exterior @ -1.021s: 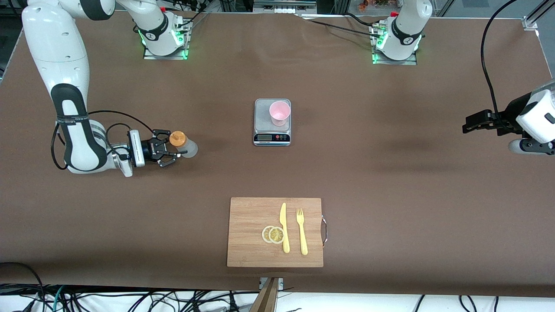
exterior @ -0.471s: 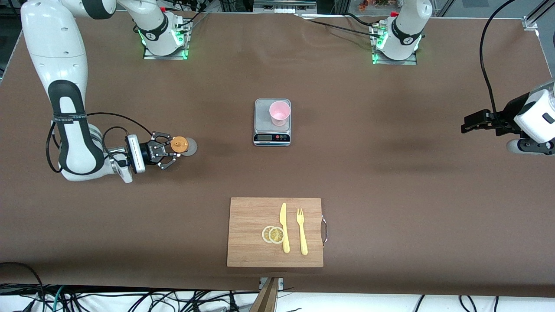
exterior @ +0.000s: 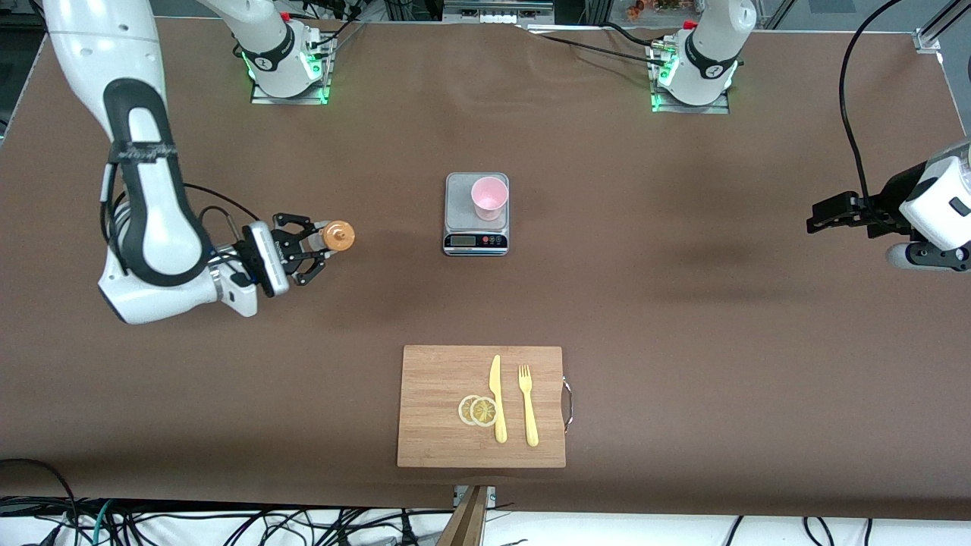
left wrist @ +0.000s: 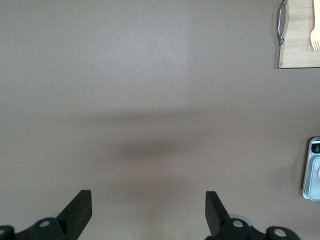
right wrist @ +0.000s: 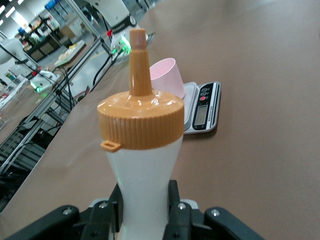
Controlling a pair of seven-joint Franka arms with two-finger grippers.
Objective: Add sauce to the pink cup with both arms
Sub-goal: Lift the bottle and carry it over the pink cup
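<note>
Front view gives us the table (exterior: pixel 683 318) first, with the board (exterior: pixel 447 406) nearest the camera and the scale (exterior: pixel 476 227) mid-table, the cup (exterior: pixel 489 197) standing on its platform. Our right gripper (exterior: pixel 317 246) is clamped on the sauce (exterior: pixel 337 236), lifted off the table toward the right arm's end, nozzle tipped toward the scale. Our left gripper (exterior: pixel 818 216) waits over the left arm's end, jaws fully apart and holding nothing. For this carry, we judge it best to bring the bottle level and slow until the nozzle sits right over the cup's rim, and squeeze only then; tipping further early could drip sauce on the scale. In the right wrist view the orange cap (right wrist: pixel 141 122) looks firmly seated.
</note>
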